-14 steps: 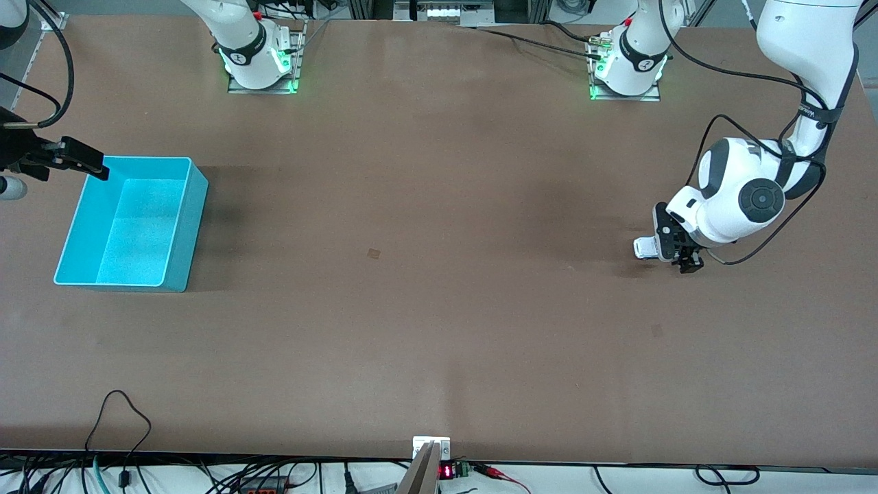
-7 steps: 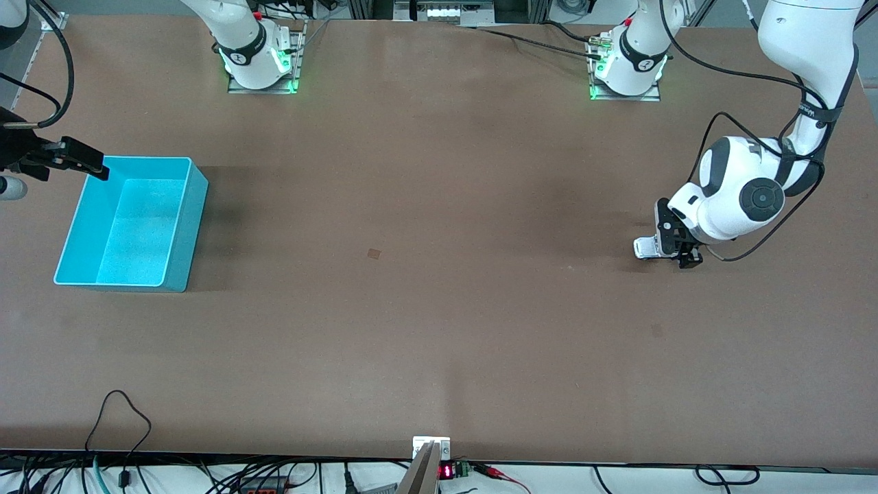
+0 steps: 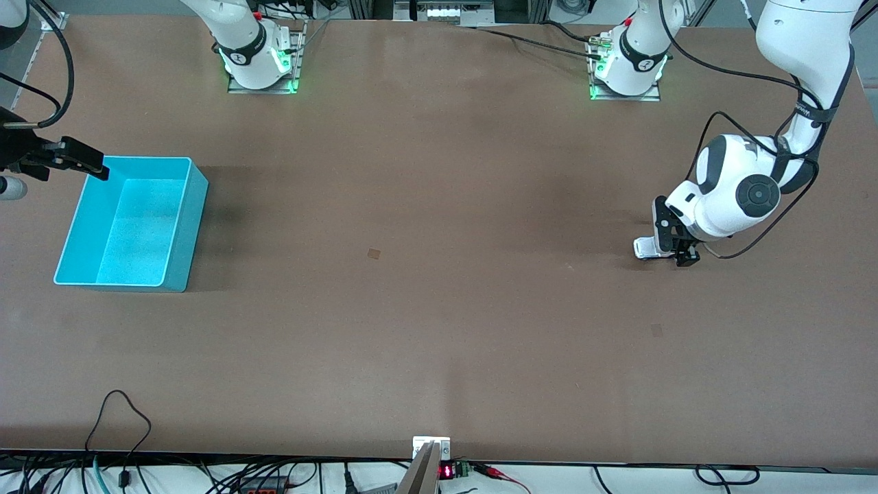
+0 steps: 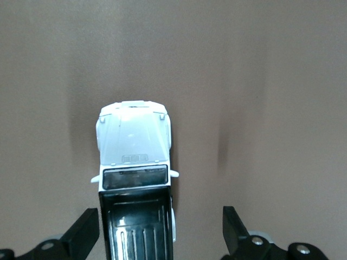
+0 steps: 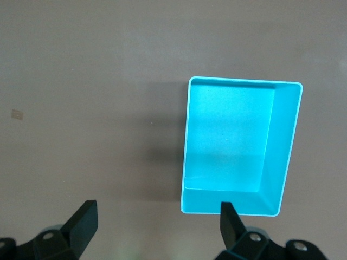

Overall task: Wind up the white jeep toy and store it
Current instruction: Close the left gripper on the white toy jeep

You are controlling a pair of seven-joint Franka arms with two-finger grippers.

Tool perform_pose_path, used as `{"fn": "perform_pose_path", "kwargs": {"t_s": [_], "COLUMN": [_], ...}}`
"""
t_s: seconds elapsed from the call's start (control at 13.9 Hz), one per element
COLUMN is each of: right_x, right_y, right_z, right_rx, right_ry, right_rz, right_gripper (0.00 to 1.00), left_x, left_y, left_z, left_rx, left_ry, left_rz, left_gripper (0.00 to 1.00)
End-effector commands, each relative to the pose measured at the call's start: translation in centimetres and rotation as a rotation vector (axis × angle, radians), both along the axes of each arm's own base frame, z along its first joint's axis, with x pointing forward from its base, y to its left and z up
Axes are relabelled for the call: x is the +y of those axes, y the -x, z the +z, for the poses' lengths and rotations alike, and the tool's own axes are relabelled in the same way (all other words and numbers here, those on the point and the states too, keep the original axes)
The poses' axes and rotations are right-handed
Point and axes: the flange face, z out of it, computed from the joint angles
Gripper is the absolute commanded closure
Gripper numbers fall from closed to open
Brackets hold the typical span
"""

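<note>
Both claws open (left (image 4: 157, 230) astride jeep (image 4: 135, 184))

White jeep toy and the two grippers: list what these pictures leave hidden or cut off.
- White jeep toy: its rear is cut off by the left wrist view's edge; in the front view the left gripper covers most of it.
- Its wheels: under the body, unseen.
- Right gripper: the front view's edge crops the arm; it waits by the turquoise bin.

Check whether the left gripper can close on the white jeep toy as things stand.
Probably yes: the left gripper is open, its fingers straddle the white jeep toy, and nothing blocks it.
</note>
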Motion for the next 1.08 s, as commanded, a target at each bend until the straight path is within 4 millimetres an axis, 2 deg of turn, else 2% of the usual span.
{"fn": "perform_pose_path", "kwargs": {"t_s": [0.0,0.22,0.43,0.58,0.72,0.86,1.01], "right_x": [-0.03,-0.03,-0.03,-0.11,-0.12,-0.03,-0.03], "right_y": [0.09,0.08,0.13,0.18,0.11,0.16,0.16], "right_z": [0.39,0.34,0.30,0.20,0.20,0.27,0.27], "right_rx": [-0.002,-0.002,0.002,0.007,0.006,0.006,0.006], "right_ry": [-0.002,-0.002,-0.003,-0.003,-0.003,-0.003,-0.003], "right_rz": [-0.001,-0.001,0.000,0.000,0.000,0.002,0.002], "right_gripper": [0.00,0.00,0.00,0.00,0.00,0.00,0.00], "left_x": [0.09,0.72,0.64,0.64,0.59,0.50,0.49], "left_y": [0.42,0.48,0.49,0.48,0.33,0.24,0.24], "left_z": [0.02,-0.05,-0.13,-0.12,-0.22,-0.23,-0.23], "left_rx": [-0.006,-0.004,-0.003,-0.004,-0.018,-0.026,-0.026], "left_ry": [-0.002,-0.002,-0.002,-0.002,0.001,0.002,0.002], "left_rz": [-0.026,-0.014,-0.017,-0.017,-0.018,-0.020,-0.021], "left_gripper": [0.00,0.00,0.10,0.20,0.25,0.35,0.54]}}
